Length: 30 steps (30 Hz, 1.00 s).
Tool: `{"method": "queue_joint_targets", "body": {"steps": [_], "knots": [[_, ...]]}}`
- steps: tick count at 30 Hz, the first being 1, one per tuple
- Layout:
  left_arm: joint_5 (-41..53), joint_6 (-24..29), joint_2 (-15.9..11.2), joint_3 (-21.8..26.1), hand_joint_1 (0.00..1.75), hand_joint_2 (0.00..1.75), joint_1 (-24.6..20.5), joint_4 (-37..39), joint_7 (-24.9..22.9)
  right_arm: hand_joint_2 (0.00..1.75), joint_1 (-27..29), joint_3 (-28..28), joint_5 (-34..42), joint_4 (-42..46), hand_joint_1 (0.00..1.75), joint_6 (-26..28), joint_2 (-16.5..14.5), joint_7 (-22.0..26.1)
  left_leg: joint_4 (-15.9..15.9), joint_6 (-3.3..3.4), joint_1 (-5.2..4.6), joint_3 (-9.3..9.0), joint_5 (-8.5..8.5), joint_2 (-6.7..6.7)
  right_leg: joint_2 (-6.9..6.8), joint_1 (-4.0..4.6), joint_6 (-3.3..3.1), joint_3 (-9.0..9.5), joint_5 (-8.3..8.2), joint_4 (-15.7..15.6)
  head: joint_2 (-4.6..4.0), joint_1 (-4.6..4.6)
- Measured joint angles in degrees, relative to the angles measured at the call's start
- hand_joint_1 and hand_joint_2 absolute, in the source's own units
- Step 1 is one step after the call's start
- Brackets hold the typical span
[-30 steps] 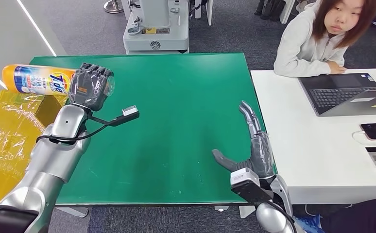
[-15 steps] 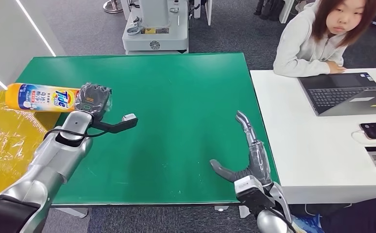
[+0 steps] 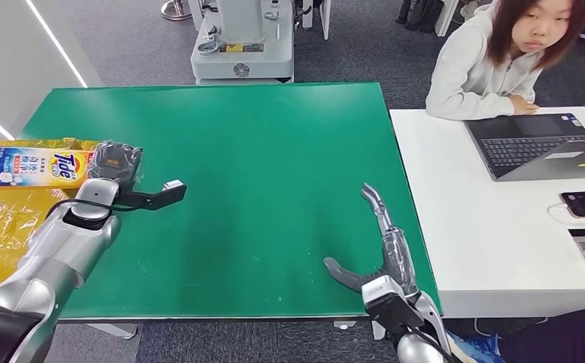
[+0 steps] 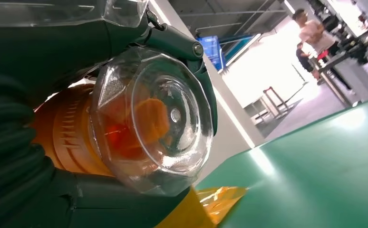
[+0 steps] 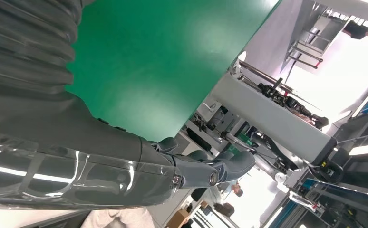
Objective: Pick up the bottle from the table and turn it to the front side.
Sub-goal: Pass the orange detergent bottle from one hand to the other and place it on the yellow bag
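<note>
Left hand gripped the cap end of an orange Tide detergent bottle, which lay sideways in the air at the green table's left edge, its body reaching outward over yellow plastic wrap. From the wrist camera, the clear cap sat between dark fingers. Right hand was empty, fingers spread above the table's near right corner.

You see a glossy plastic bottle with a clear cap. The green table looks smooth, matt. The yellow wrap is shiny film.
</note>
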<state>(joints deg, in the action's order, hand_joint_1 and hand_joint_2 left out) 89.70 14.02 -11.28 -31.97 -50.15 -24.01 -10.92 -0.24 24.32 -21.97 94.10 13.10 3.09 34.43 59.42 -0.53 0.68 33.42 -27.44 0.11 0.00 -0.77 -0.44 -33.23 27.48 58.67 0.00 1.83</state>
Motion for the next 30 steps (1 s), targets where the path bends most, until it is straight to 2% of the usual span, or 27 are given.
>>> {"method": "queue_joint_targets", "body": {"steps": [7,18,30], "knots": [[0.00,-2.92,-2.14,2.33,1.75,1.75,0.57,0.70,-0.46,1.75,0.29,-0.66,-0.50,-0.75,0.00,-1.67,-1.22,-0.27,-0.02,0.00,0.01,0.00,0.00,0.01,0.01,0.01,-0.01,-0.01,0.00,0.01,0.00,0.00],[0.03,-4.53,-4.95,7.26,1.75,1.75,4.54,1.63,-0.33,1.75,0.96,-1.90,-1.26,-1.69,0.00,-3.71,-2.98,-0.53,-0.02,0.00,0.00,0.03,0.00,-0.01,0.00,0.00,-0.01,-0.03,0.01,0.00,0.00,-0.01],[0.11,-4.05,-5.72,8.80,1.75,1.75,7.26,2.74,2.98,1.75,1.79,-3.45,-1.16,-1.74,0.00,-4.39,-4.07,-0.60,-0.01,0.00,0.00,0.05,0.00,-0.02,-0.01,0.00,-0.01,-0.04,0.01,-0.02,0.00,-0.01]]}}
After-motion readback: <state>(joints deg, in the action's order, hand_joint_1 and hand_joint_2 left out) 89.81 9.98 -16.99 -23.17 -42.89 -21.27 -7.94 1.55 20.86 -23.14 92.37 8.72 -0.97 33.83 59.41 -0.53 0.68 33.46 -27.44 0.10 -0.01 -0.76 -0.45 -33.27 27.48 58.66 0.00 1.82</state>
